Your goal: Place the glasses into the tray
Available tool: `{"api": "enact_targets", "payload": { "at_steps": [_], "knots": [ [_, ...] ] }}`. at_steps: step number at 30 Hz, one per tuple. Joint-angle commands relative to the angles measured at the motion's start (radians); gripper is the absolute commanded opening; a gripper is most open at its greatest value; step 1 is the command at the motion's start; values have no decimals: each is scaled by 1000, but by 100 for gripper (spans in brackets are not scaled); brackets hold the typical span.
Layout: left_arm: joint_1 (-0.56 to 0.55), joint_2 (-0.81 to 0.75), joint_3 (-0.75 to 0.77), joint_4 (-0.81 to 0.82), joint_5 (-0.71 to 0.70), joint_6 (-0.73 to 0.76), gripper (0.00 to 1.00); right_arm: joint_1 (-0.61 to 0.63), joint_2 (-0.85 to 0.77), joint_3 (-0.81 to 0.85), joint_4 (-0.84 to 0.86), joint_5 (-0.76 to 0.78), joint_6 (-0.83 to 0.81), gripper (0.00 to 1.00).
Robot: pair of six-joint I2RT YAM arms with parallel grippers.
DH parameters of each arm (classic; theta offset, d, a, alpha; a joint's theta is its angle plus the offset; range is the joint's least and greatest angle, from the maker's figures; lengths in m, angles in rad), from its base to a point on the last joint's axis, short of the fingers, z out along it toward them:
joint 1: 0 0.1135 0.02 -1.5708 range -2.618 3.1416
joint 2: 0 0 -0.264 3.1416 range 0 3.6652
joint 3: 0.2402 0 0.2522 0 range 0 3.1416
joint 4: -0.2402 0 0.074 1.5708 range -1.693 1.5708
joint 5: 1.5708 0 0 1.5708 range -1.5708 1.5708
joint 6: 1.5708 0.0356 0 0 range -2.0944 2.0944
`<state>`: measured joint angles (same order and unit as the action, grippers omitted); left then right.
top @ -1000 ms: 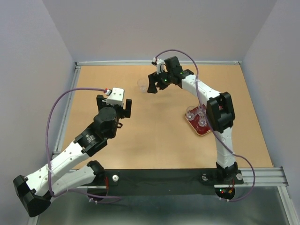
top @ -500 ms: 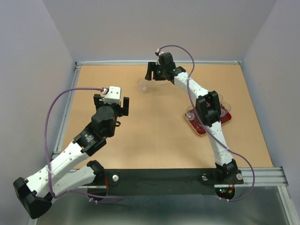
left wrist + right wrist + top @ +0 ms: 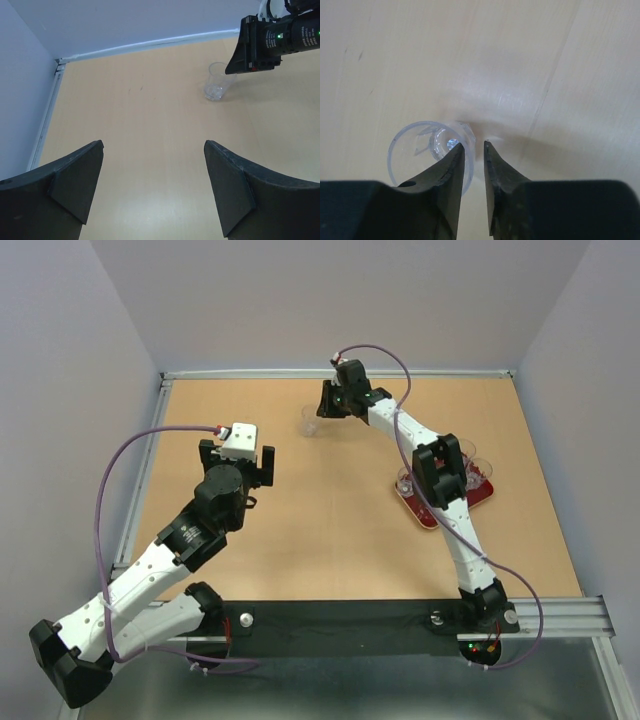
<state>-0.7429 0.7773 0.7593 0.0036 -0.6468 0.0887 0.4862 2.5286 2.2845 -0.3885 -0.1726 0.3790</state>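
One clear glass (image 3: 310, 421) stands upright on the far middle of the table, also in the left wrist view as the glass (image 3: 217, 87) and from above in the right wrist view as the glass (image 3: 415, 150). My right gripper (image 3: 474, 144) straddles its rim: one finger is inside, the other outside, with a narrow gap still showing between them. In the top view the right gripper (image 3: 322, 405) sits just right of that glass. The dark red tray (image 3: 428, 520) lies at mid right with several glasses (image 3: 405, 480) on it, partly hidden by the right arm. My left gripper (image 3: 154, 143) hangs wide open and empty.
The left gripper (image 3: 238, 462) hovers over the left-middle of the table, well short of the lone glass. A raised metal rail (image 3: 330, 373) edges the table's far side, and purple walls close in on the left and right.
The right gripper has moved down over the lone glass, and its jaws have narrowed around the rim. The left arm has shifted slightly left and stayed open.
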Motion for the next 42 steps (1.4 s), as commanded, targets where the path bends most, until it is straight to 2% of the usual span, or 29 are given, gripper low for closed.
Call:
{"api": "enact_targets", "payload": {
  "at_steps": [1, 4, 8, 12, 17, 25, 30, 33, 37, 42],
  "knots": [
    [10, -13, -8, 44, 1, 3, 93, 11, -21, 1, 43, 31, -25, 26],
    [10, -16, -8, 45, 4, 3, 93, 9, -39, -22, 43, 28, -49, 11],
    [11, -22, -9, 45, 4, 2, 93, 11, -79, -62, 43, -30, -128, 1],
    [11, -27, -9, 45, 4, 3, 93, 9, -154, -127, 42, -183, -256, 1],
    [14, -44, -12, 47, 3, 3, 93, 8, -348, -282, 42, -349, -475, 0],
    [16, -70, -14, 49, 10, 0, 93, 6, -692, -678, -1, -501, -713, 1],
    [16, -81, -15, 49, 13, 0, 93, 6, -899, -879, -91, -496, -908, 0],
    [16, -81, -14, 49, 18, 0, 93, 8, -1029, -977, -223, -434, -1038, 1],
    [17, -82, -17, 50, 18, -1, 93, 2, -1143, -1111, -280, -354, -1062, 0],
    [17, -75, -15, 49, 21, 0, 93, -87, -1356, -1262, -317, -323, -1059, 1]
  ]
}}
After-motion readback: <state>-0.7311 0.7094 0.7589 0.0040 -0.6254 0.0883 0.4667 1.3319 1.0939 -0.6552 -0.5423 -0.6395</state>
